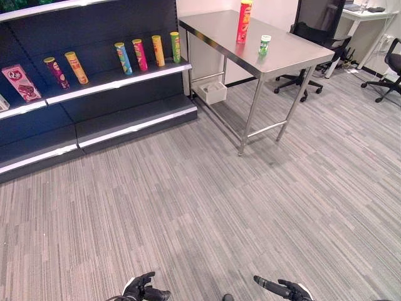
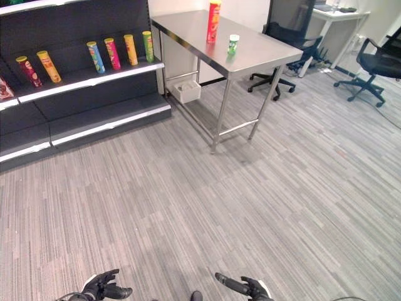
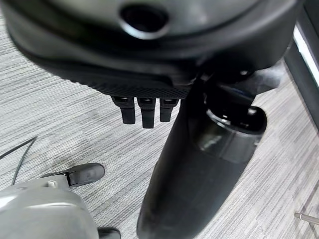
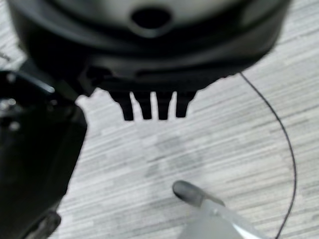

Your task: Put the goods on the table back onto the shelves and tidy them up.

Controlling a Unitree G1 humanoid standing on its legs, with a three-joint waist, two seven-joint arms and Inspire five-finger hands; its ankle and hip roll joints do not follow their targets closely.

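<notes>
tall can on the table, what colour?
Red, with a yellow top, standing upright on the steel table; the tall can shows best in the left eye view.

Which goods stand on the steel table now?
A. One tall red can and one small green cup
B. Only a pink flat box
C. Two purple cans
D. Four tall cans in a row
A: on the steel table stand one tall red can and one small green cup.

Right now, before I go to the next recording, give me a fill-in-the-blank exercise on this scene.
1. The tall red can stands on the ____.
2. The small green cup stands ____ the red can.
3. Both the left hand and right hand hold ____.
4. The yellow can stands on the ____.

Missing words: table; beside; nothing; shelf
</notes>
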